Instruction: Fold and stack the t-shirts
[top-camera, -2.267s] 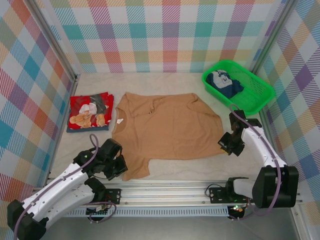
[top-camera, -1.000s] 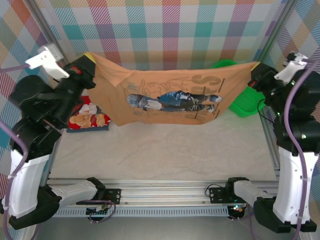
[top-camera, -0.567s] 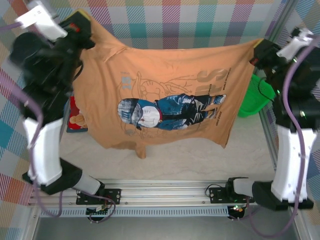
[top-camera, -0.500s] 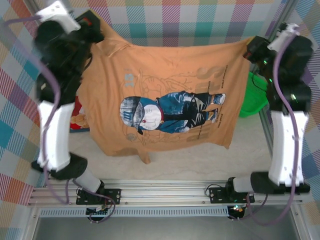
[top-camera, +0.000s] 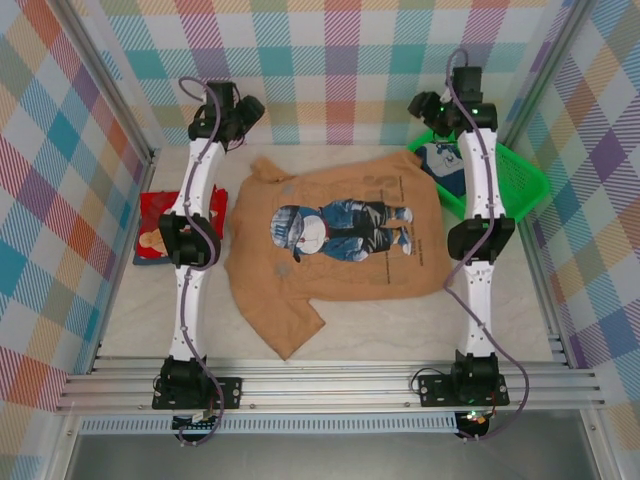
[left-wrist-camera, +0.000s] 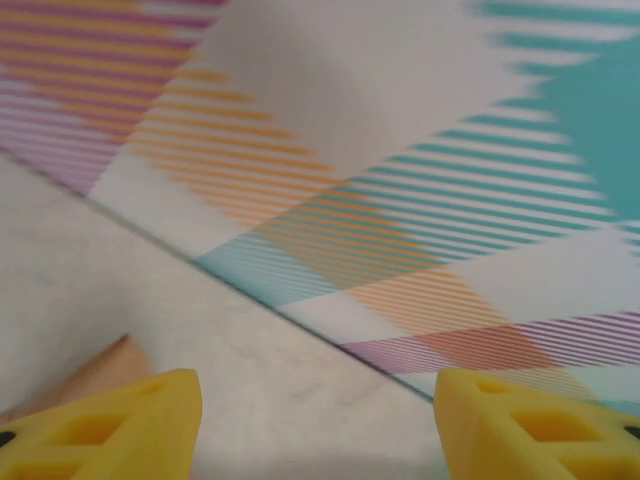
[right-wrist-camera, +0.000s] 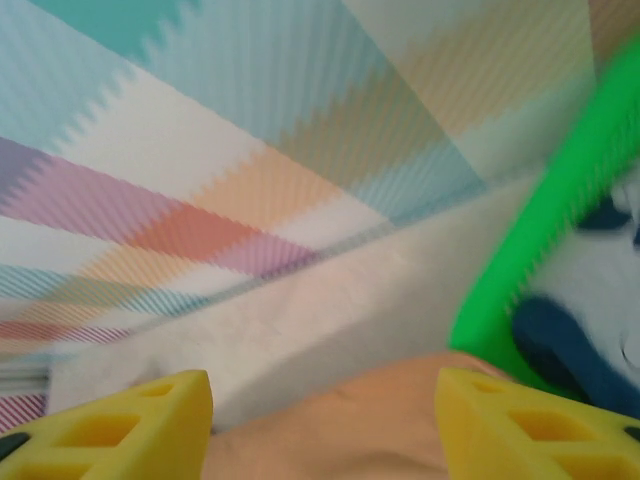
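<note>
Lying print-up on the near side of both pincers, the tan t-shirt (top-camera: 340, 275) ran collar-left to hem-right; the left pincer (top-camera: 245, 110) and the right pincer (top-camera: 428, 107) stood apart, empty, near its far corners.

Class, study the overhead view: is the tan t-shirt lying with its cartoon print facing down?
No, the tan t-shirt lies spread on the table with its blue-and-white cartoon print facing up.

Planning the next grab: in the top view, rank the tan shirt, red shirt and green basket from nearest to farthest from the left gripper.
1. Tan shirt, spread mid-table, its corner close to the left gripper.
2. Red shirt, by the left wall.
3. Green basket, far right corner.
</note>
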